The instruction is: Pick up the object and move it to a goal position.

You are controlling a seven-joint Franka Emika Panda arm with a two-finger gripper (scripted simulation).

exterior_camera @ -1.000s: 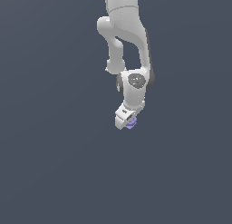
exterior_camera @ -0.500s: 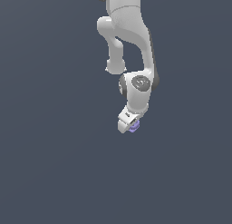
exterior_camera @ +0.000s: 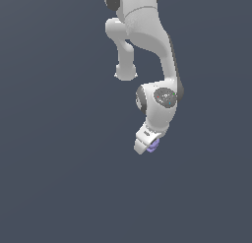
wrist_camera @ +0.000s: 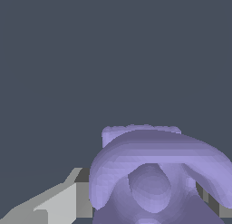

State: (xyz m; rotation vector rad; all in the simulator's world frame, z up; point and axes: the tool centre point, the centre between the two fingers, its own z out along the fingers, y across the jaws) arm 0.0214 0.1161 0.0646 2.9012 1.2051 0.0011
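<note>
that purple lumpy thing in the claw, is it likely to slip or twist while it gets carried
Possibly. The purple object has rounded, layered lobes, so flat fingers may touch only a few bumps, letting it pivot. It looks rigid and is far smaller than the arm, so probably light.

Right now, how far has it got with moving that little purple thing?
The pickup looks done: the purple object sits at the gripper, filling the wrist view between the fingers. The carrying is in hand. What is left is reaching the goal, which neither view shows.
</note>
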